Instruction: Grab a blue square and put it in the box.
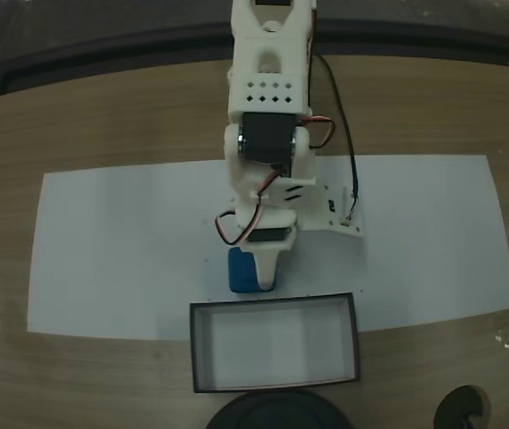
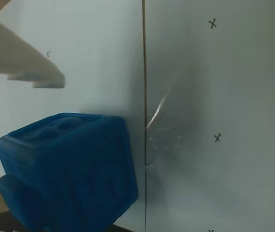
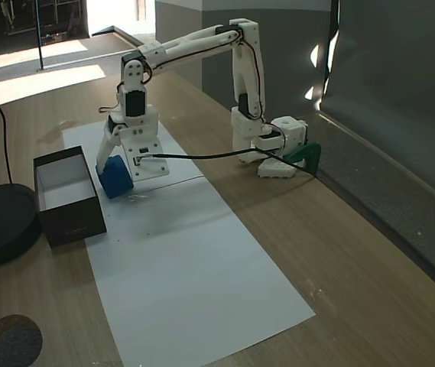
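I see one box [image 1: 275, 344] at the near edge of the white paper sheet [image 1: 111, 250] in a fixed view, and one blue square [image 1: 241, 270] just beyond its far wall, left of centre. My gripper [image 1: 256, 268] is down around it; whether it pinches I cannot tell.

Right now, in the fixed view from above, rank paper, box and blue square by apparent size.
1. Paper, largest by far.
2. Box.
3. Blue square, smallest, though the gripper covers part of it.
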Available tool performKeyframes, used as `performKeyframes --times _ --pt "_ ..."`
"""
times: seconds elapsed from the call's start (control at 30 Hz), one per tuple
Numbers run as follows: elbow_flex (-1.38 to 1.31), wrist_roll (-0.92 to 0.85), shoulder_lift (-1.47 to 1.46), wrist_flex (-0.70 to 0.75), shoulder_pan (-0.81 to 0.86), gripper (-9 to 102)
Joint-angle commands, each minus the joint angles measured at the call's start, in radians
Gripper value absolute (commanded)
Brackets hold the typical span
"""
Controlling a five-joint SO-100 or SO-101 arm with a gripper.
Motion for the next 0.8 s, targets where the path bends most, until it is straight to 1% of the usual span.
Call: performKeyframes --times 0.0,0.07,0.2,0.23,0.33,0.4,0.53,0.77 --pt "-0.049 -0.005 -0.020 0.005 0.003 31" --pt "-0.063 -0.005 -0.049 0.003 0.005 31" --pt "-0.094 0.003 -0.106 0.003 0.011 20" --pt "-0.098 0.005 -0.112 0.003 0.017 19" --pt "-0.100 -0.003 -0.117 0.003 0.037 22" --pt "-0.100 -0.005 -0.117 0.003 0.049 21" --pt "-0.100 -0.014 -0.120 0.003 0.051 8" --pt "-0.098 -0.031 -0.114 0.005 0.057 6"
